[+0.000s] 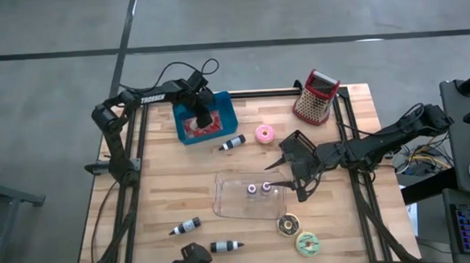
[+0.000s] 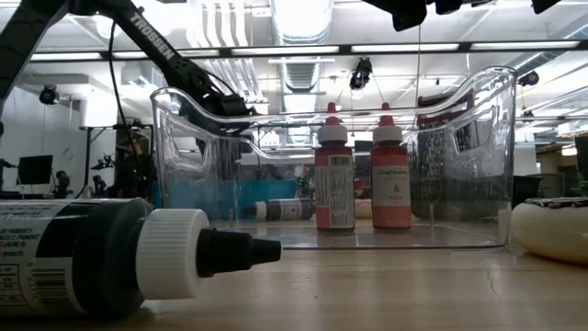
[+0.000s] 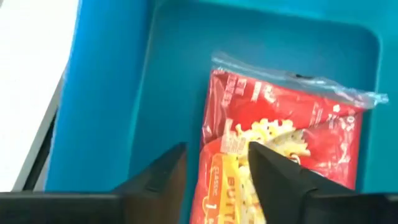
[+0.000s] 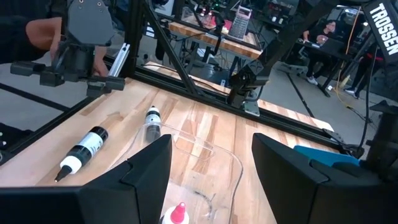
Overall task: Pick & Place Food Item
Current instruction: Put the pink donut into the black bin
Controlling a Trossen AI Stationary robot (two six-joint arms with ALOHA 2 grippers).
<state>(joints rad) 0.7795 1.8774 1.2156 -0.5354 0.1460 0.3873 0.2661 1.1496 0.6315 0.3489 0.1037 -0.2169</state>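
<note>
The left gripper (image 1: pixel 203 117) hung over the blue bin (image 1: pixel 226 108) in the upper left of the overhead frame, its jaws parted, one on either side of the edge of the red snack bag (image 3: pixel 280 143); whether they touched the bag could not be told. The bag lay flat inside the bin, filling most of its floor. The right gripper (image 1: pixel 290 179) sat at centre right, its jaws spread wide and empty above the right end of the clear plastic container (image 1: pixel 232 198) in the middle of the table (image 1: pixel 166 191). Two small red bottles (image 2: pixel 333 179) stood upright side by side in that container. Just below the lower right corner of the bin lay a black-and-white bottle (image 1: pixel 234 142), and beside it a pink donut (image 1: pixel 264 133). A red box grater (image 1: pixel 317 96) stood in the upper right. Two more bottles (image 1: pixel 186 226) lay at the lower left, and a chocolate donut (image 1: pixel 287 224) and a green donut (image 1: pixel 308 242) at the lower centre.
</note>
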